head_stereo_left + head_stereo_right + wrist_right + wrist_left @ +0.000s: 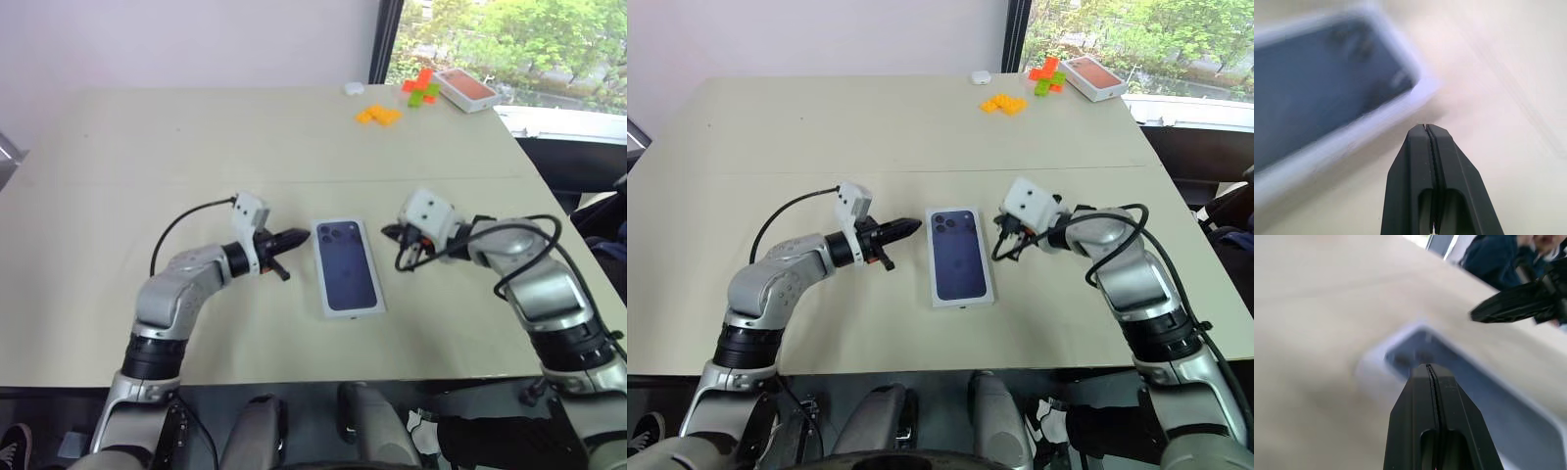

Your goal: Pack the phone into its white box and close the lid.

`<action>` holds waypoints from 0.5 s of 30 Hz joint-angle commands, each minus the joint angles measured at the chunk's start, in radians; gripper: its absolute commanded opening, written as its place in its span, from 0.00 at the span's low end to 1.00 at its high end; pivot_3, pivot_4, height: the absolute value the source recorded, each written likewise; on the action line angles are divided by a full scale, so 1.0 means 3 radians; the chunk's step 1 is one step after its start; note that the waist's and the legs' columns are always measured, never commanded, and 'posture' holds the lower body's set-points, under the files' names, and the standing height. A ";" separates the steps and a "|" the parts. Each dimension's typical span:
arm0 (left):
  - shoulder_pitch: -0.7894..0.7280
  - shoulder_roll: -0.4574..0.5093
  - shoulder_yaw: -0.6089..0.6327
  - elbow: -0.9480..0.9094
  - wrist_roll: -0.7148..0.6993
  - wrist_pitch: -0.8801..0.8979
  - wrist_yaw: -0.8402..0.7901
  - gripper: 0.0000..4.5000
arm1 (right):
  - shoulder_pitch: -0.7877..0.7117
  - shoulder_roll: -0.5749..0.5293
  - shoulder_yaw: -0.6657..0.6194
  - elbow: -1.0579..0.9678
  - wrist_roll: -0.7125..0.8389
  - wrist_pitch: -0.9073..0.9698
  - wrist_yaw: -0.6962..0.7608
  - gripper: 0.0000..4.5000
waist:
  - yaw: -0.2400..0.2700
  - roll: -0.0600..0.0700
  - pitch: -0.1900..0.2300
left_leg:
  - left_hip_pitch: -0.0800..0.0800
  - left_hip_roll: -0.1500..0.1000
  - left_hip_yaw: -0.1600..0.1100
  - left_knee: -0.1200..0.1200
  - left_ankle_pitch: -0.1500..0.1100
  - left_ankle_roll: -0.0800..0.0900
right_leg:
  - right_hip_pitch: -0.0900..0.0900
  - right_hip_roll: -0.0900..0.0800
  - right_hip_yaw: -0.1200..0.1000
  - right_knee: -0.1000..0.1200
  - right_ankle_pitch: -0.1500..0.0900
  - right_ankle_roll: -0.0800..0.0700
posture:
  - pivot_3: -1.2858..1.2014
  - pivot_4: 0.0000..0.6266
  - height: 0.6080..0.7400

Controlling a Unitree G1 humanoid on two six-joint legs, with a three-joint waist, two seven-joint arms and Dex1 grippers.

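On the table [118, 176], the lid [346, 266] (printed side up) lies between both pinched-together tools.

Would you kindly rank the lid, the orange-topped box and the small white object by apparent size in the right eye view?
1. lid, largest
2. orange-topped box, though farther from the camera, so its true size is unsure
3. small white object, smallest

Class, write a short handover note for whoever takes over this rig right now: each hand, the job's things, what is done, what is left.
Left hand: shut, empty, just left of the lid.
Right hand: shut, empty, just right of it.
The lid, printed phone side up, lies flat on the table between the hands; the tray under it and the phone inside cannot be seen.
Done: box looks closed.
Left: check the lid is fully seated, draw both hands clear.
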 commanded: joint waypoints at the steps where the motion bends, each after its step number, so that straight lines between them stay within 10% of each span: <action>1: -0.0142 -0.0158 -0.0091 0.0080 0.0049 -0.0172 0.0086 0.00 | -0.0076 0.0129 0.0029 0.0014 0.0014 -0.0074 -0.0114 0.01 | 0.0000 0.0000 0.0000 | -0.0001 -0.0001 0.0000 0.0000 0.0000 0.0000 | 0.0000 -0.0001 0.0000 0.0000 0.0000 0.0000 | 0.52 0.24 1.00; 15: 0.0012 -0.0030 -0.0509 0.0598 0.0717 -0.0540 0.0144 0.00 | 0.0151 0.0268 0.0368 0.0155 -0.0304 -0.0183 -0.0348 0.01 | -0.0004 0.0000 -0.0005 | 0.0007 0.0000 0.0002 0.0000 0.0000 0.0000 | 0.0005 -0.0001 0.0001 0.0002 0.0000 0.0000 | 0.52 0.24 1.00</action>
